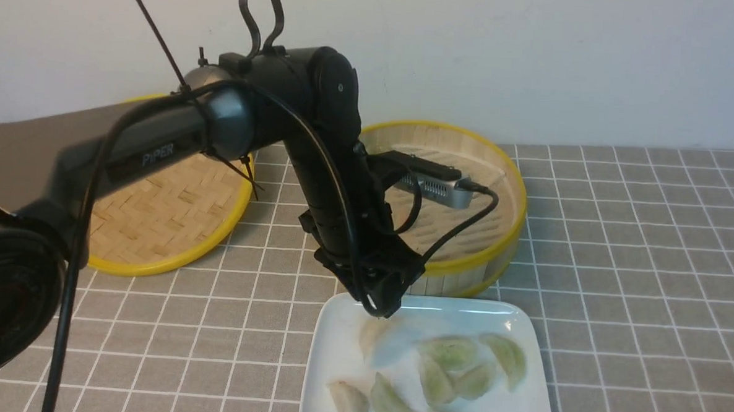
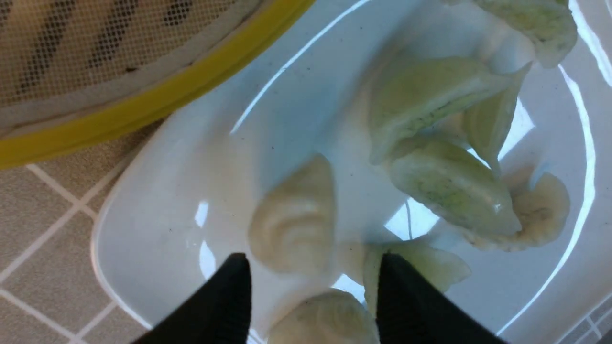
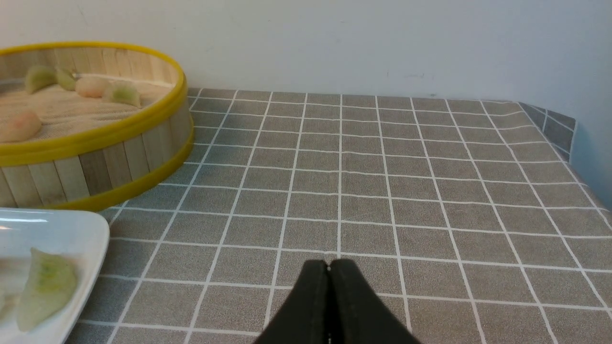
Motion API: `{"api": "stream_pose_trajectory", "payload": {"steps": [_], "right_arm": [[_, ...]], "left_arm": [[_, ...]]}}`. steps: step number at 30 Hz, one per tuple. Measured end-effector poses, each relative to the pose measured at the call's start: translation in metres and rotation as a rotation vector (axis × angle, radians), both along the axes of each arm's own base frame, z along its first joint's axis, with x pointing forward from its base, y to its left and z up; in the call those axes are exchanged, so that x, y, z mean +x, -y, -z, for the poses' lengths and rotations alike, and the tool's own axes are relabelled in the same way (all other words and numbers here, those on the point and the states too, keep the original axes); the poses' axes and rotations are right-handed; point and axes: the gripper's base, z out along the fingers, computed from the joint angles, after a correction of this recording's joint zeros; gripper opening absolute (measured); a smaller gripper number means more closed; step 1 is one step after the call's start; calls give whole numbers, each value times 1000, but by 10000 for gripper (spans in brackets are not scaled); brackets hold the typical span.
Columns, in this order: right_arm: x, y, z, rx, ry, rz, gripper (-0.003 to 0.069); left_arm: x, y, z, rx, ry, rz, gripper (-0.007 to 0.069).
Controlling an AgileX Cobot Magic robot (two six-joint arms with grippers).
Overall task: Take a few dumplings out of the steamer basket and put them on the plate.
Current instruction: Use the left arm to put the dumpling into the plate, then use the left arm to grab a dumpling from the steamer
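Observation:
My left gripper (image 1: 382,309) hangs open just above the far-left part of the white plate (image 1: 336,353). In the left wrist view its jaws (image 2: 311,260) stand apart over a pale beige dumpling (image 2: 296,224) lying on the plate (image 2: 158,200); a second pale one (image 2: 325,320) lies between the fingers, untouched. Several green-tinted dumplings (image 1: 450,352) lie beside them. The steamer basket (image 1: 514,237) stands just behind the plate. The right wrist view shows pinkish-orange dumplings (image 3: 19,126) and green ones inside the basket (image 3: 95,143). My right gripper (image 3: 329,263) is shut and empty over bare tablecloth.
The shallow woven lid (image 1: 168,216) lies at the back left, partly behind my left arm. The grey checked tablecloth (image 1: 649,274) stretches to the right of the basket and plate. A wall runs along the back, and the table's right edge (image 3: 573,157) shows in the right wrist view.

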Motion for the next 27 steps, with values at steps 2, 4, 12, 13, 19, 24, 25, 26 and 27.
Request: {"api": "stream_pose_trajectory", "payload": {"steps": [2, 4, 12, 13, 19, 24, 25, 26, 27], "right_arm": [[0, 0, 0, 0, 0, 0, -13], [0, 0, 0, 0, 0, 0, -13], [0, 0, 0, 0, 0, 0, -13], [0, 0, 0, 0, 0, 0, -13], [0, 0, 0, 0, 0, 0, -13], [0, 0, 0, 0, 0, 0, -13], [0, 0, 0, 0, 0, 0, -13], [0, 0, 0, 0, 0, 0, -13], [0, 0, 0, 0, 0, 0, -13]], "left_arm": [[2, 1, -5, -10, 17, -3, 418], [7, 3, -15, -25, 49, -21, 458], [51, 9, -51, -51, 375, -206, 482], [61, 12, -47, -36, 402, -216, 482], [92, 27, -9, -22, 392, -229, 482], [100, 34, 24, -4, 331, -225, 482], [101, 34, 32, 6, 316, -223, 482], [102, 34, 38, 13, 306, -222, 482], [102, 34, 42, 21, 303, -220, 480]]}}
